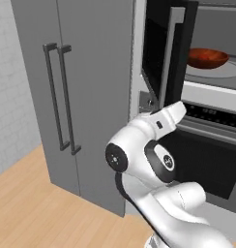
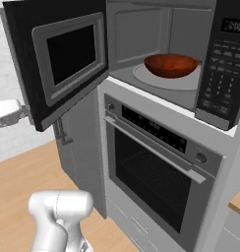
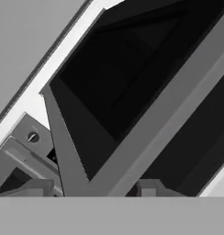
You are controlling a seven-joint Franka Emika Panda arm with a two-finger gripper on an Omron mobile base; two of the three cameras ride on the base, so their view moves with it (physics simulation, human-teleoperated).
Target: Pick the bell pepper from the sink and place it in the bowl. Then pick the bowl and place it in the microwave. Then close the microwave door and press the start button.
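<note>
Two of the task's four steps look finished to you, judging by how things lie. Starting at the left of the right base view, you see the white hand of the arm reaching in just behind the outer face of the microwave door [image 2: 68, 59], which stands swung wide open with its grey frame and dark window turned toward the camera. The gripper [image 3: 91, 187] is close up against that door in the hand view: its two small tips rise at the bottom with the door's lower edge and a grey handle running above and between them. The tips stand apart, with a wide gap and nothing clamped in it.

Moving right, the microwave [image 2: 156, 29] shows its grey interior, and the bowl [image 2: 170, 65] sits on the round turntable inside. A brighter red patch lies in the bowl's middle, likely the bell pepper [image 2: 169, 63], though it is too small to be sure. Further right is the black keypad panel [image 2: 221, 64], and below it the oven [image 2: 156, 172] with its bar handle.

So you still have the door to push shut and the start button to press; I cannot tell from these views which key that is.
</note>
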